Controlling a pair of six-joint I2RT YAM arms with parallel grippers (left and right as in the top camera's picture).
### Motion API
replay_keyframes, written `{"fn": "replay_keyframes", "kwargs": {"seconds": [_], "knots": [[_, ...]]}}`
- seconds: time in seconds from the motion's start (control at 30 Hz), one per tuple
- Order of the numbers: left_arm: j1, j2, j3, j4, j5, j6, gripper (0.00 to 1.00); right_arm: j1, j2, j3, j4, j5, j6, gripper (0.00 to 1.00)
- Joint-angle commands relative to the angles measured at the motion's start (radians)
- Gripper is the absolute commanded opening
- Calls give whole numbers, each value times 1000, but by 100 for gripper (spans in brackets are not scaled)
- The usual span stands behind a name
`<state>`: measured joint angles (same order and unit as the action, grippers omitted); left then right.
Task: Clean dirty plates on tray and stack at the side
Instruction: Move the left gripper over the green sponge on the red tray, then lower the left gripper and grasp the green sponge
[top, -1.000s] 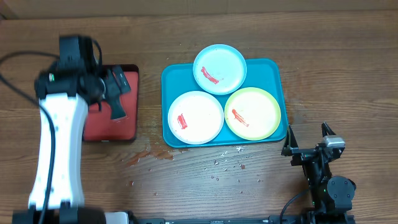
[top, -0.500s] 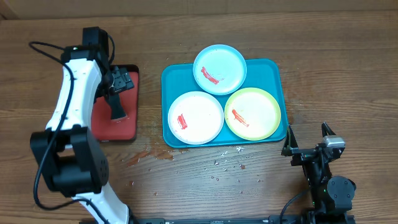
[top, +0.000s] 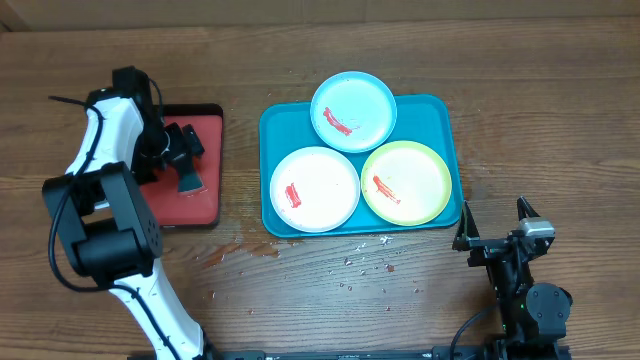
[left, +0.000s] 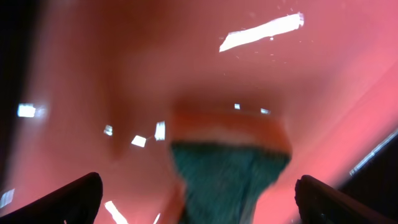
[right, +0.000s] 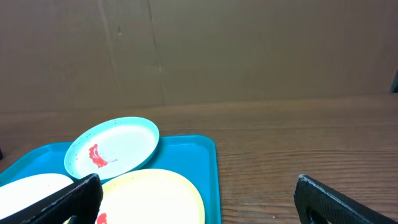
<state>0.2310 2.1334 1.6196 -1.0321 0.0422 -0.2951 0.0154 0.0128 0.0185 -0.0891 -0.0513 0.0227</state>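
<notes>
Teal plastic in the overhead view: the tray (top: 272, 122) lies mid-table with all three plates on it; the light blue plate (top: 353, 110) sits at the far side, its edge reaching past the rim; the white plate (top: 314, 188) and the yellow-green plate (top: 405, 182) sit side by side nearer, each with a red smear. The left pincer (top: 186, 160) hangs over the red tray (top: 203, 208), well apart from the plates; the right pincer (top: 494, 224) waits spread just beside the teal tray's near corner.

Left wrist now: fingers wide apart, the left pincer (left: 198, 186) straddling a dark green spatula-like tool lying on the red tray (left: 124, 62); not clamped; it looks soft, so a pinch across its sides should do.

Right wrist: the right pincer (right: 196, 193) gapes towards the light blue plate (right: 115, 146) and yellow-green plate (right: 155, 193). These look light, stiff and slick; I'd grip the raised rim, clear of the sauce.
</notes>
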Motion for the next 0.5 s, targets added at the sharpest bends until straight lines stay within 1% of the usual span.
{"fn": "replay_keyframes", "kwargs": {"seconds": [0.0, 0.23, 0.3, 0.37, 0.47], "knots": [[-4, 39, 19, 19, 48, 37, 97, 6, -6, -10, 8, 6, 3, 100], [-7, 53, 18, 23, 49, 38, 93, 6, -6, -10, 8, 6, 3, 100], [-10, 53, 19, 20, 49, 37, 95, 6, -6, -10, 8, 6, 3, 100], [-10, 53, 18, 16, 49, 37, 100, 6, -6, -10, 8, 6, 3, 100], [-10, 53, 15, 13, 49, 37, 100, 6, -6, -10, 8, 6, 3, 100]]}}
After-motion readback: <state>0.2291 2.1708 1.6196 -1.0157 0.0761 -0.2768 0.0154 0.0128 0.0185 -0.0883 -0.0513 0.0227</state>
